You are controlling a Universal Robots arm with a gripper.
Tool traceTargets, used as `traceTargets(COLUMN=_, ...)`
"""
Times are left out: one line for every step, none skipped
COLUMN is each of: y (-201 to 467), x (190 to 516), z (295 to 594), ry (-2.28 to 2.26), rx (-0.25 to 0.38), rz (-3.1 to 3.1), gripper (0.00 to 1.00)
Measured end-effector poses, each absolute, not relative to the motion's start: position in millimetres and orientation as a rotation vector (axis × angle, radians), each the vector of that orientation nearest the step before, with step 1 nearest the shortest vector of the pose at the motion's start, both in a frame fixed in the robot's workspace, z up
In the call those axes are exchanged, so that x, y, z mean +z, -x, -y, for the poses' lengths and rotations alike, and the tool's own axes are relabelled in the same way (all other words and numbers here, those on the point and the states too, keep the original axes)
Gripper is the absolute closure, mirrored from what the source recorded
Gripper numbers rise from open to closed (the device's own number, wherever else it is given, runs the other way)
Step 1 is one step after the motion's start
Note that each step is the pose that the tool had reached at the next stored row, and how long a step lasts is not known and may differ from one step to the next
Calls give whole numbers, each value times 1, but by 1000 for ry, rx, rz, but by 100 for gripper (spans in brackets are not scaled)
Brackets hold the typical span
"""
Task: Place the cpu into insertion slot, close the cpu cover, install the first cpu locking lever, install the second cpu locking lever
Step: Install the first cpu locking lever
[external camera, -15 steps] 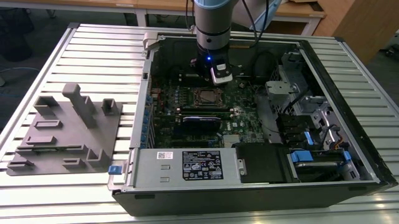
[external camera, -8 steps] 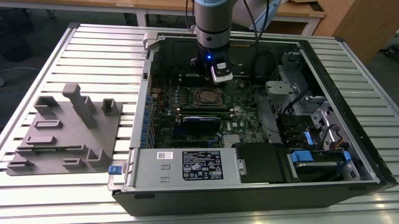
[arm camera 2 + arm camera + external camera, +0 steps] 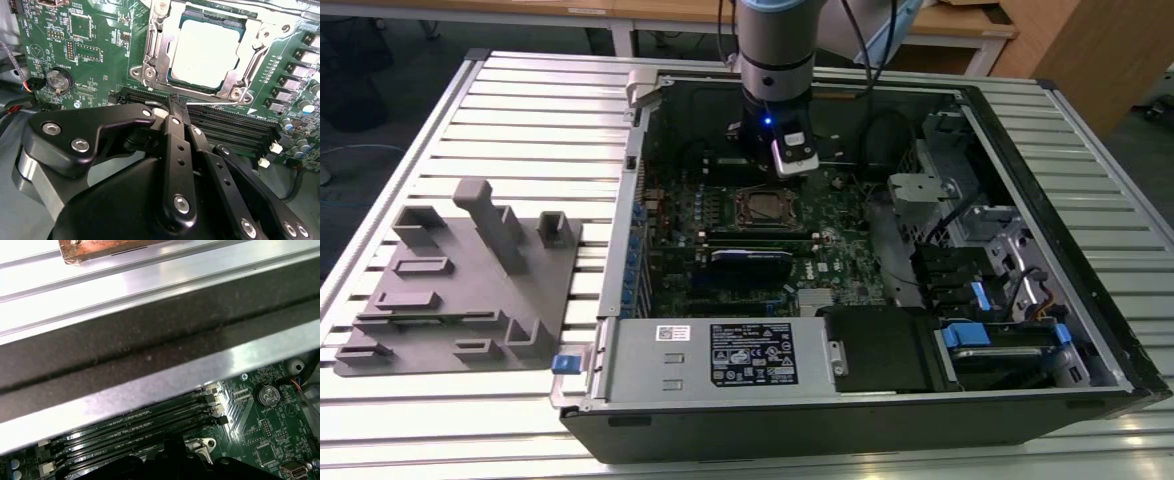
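Observation:
In the second wrist view the cpu (image 3: 205, 47) lies flat in the insertion slot (image 3: 172, 75), its pale metal top showing. The silvery cpu cover (image 3: 252, 45) is folded down around it, framing its edges. My gripper (image 3: 173, 102) hangs just short of the slot's edge, over the memory slots, with its black fingers (image 3: 176, 135) shut together and nothing between them. In the exterior view the gripper (image 3: 790, 165) sits inside the open computer case, slightly behind the insertion slot (image 3: 767, 207). I cannot make out how the locking levers stand.
The long black memory slots (image 3: 235, 125) run beside the socket, with a coin battery (image 3: 59, 80) close by. The case wall (image 3: 150, 375) is close to the arm. A power supply (image 3: 714, 355) and a drive cage (image 3: 987, 335) fill the case front. A grey fixture (image 3: 467, 280) lies outside.

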State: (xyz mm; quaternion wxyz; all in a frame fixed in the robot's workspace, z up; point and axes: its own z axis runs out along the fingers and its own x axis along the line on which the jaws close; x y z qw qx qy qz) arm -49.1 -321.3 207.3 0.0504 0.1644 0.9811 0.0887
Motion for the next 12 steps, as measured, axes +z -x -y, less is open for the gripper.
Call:
traceTargets(y=49, x=207, z=321, ry=-500, rx=266, rz=-2987, gripper=89)
traceTargets(y=49, x=207, z=320, ry=-500, rx=262, rz=-2987, gripper=89)
traceTargets(y=49, x=207, z=320, ry=-500, rx=260, rz=-2987, gripper=89)
traceTargets(y=49, x=207, z=319, ry=-500, rx=258, rz=-2987, gripper=89)
traceTargets(y=49, x=207, z=318, ry=-500, rx=258, rz=-2987, gripper=89)
traceTargets(y=49, x=207, z=318, ry=-500, rx=257, rz=-2987, gripper=89)
traceTargets(y=49, x=207, z=317, ry=-500, rx=257, rz=-2987, gripper=89)
traceTargets(y=49, x=207, z=316, ry=-500, rx=257, rz=-2987, gripper=89)
traceTargets(y=49, x=207, z=316, ry=-500, rx=257, rz=-2987, gripper=89)
traceTargets(y=49, x=207, z=316, ry=-499, rx=257, rz=-2987, gripper=89)
traceTargets(y=49, x=207, z=315, ry=-500, rx=256, rz=-2987, gripper=89)
traceTargets(y=49, x=207, z=315, ry=-499, rx=255, rz=-2987, gripper=89)
